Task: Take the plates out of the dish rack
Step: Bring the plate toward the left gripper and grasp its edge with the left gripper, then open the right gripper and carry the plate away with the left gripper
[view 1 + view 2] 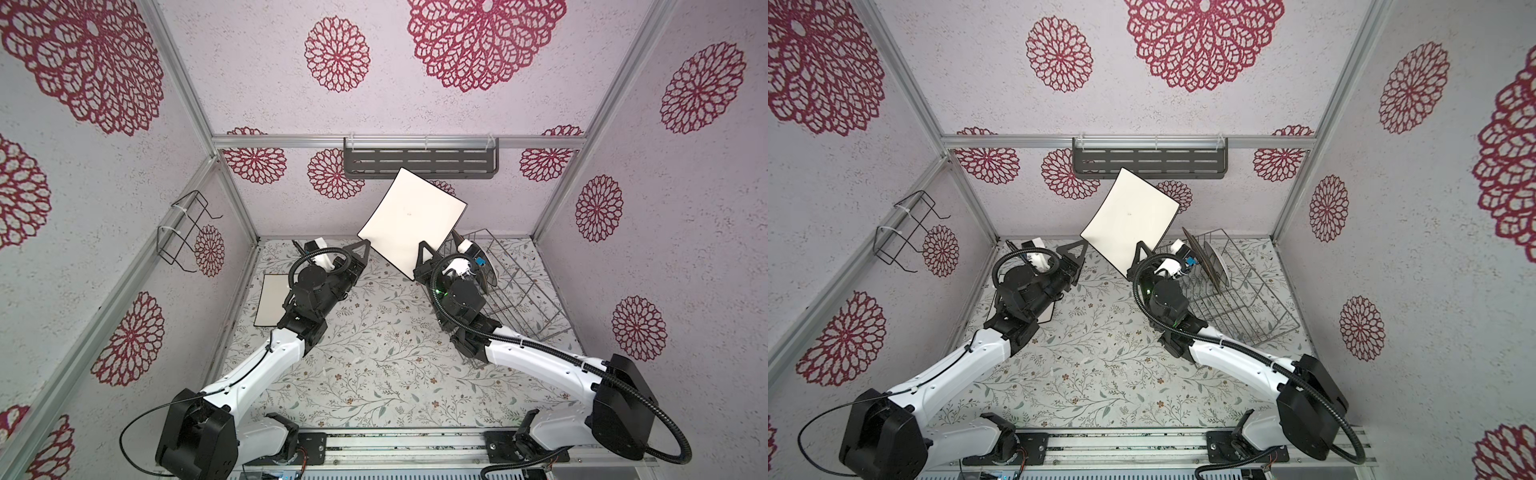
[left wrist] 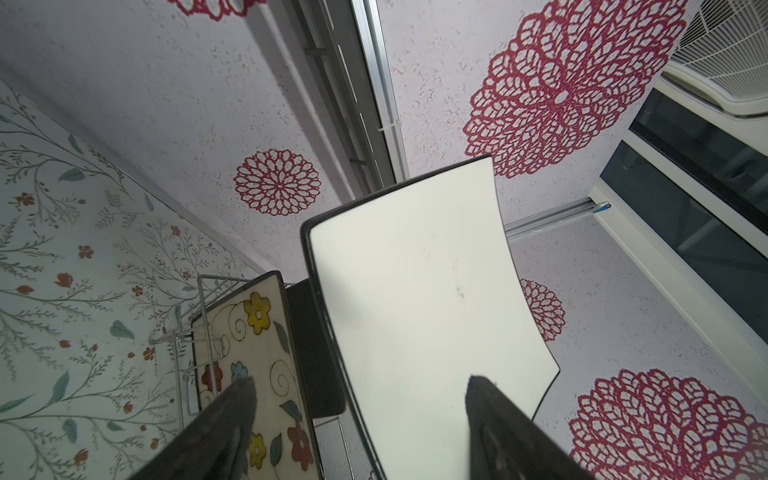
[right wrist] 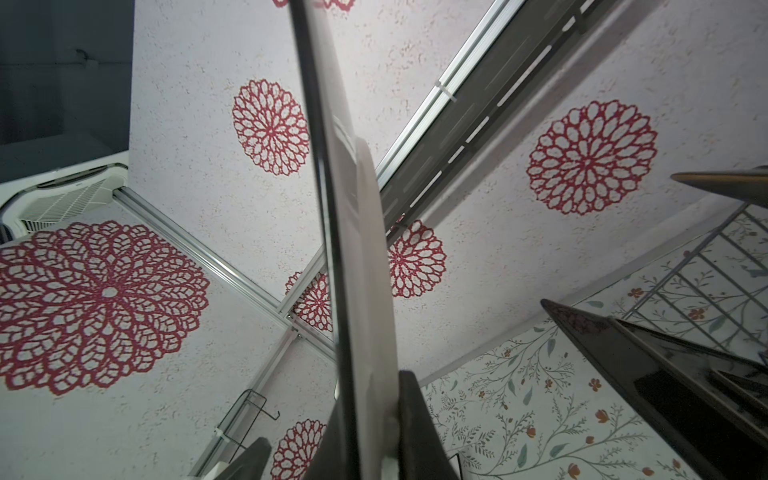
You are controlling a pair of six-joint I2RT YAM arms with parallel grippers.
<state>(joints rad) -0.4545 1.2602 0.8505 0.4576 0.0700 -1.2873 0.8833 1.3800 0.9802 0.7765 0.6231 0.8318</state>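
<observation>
Firmly, the right claw (image 1: 419, 261) is clamped on the lower edge of a white plate (image 1: 409, 224), holding it tilted in the air just beside the rack (image 1: 523, 291). The left claw (image 2: 359, 380) gapes wide and empty at that plate's lower left corner; whether it touches cannot be told. In the rack, a floral plate (image 2: 257, 353) and a black plate (image 2: 309, 353) stand on edge. A second white plate (image 1: 272, 299) lies flat on the table (image 1: 374, 353), partly under the left arm.
</observation>
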